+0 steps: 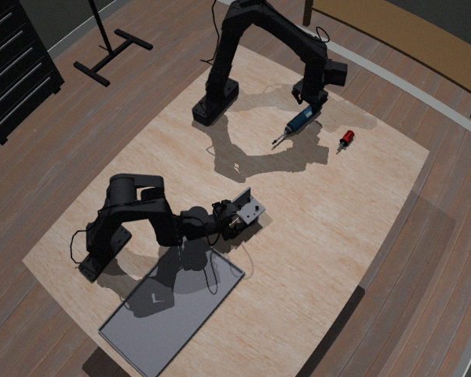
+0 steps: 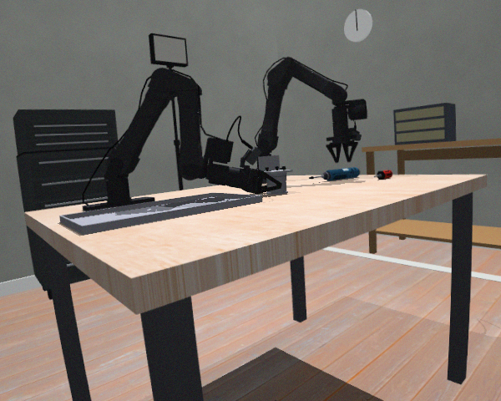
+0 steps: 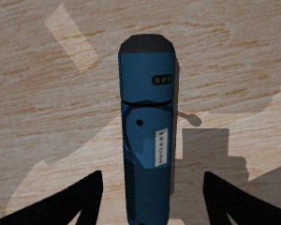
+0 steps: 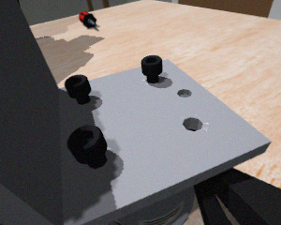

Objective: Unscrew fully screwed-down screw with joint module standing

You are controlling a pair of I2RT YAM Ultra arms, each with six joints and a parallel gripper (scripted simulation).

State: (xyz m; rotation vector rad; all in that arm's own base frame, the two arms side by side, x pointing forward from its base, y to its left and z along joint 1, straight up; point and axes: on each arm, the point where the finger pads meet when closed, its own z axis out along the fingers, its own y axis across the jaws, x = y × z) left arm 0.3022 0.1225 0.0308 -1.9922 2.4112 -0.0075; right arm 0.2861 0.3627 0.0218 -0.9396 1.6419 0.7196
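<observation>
The electric screwdriver (image 1: 298, 122) with its dark blue barrel lies flat on the table at the far side. My left gripper (image 1: 311, 101) hangs open a little above its rear end. In the left wrist view the barrel (image 3: 147, 136) lies between and below the two fingers. The joint module with its grey bracket (image 1: 249, 209) stands mid-table. My right gripper (image 1: 231, 223) is shut around the module's body below the plate. The right wrist view shows three black screws (image 4: 151, 68), (image 4: 78, 87), (image 4: 87, 145) on the plate and two empty holes (image 4: 193, 124). I cannot tell which screw sits lowest.
A small red-handled screwdriver (image 1: 346, 137) lies to the right of the electric one. A shallow grey tray (image 1: 174, 308) lies at the near edge beside the right arm's base.
</observation>
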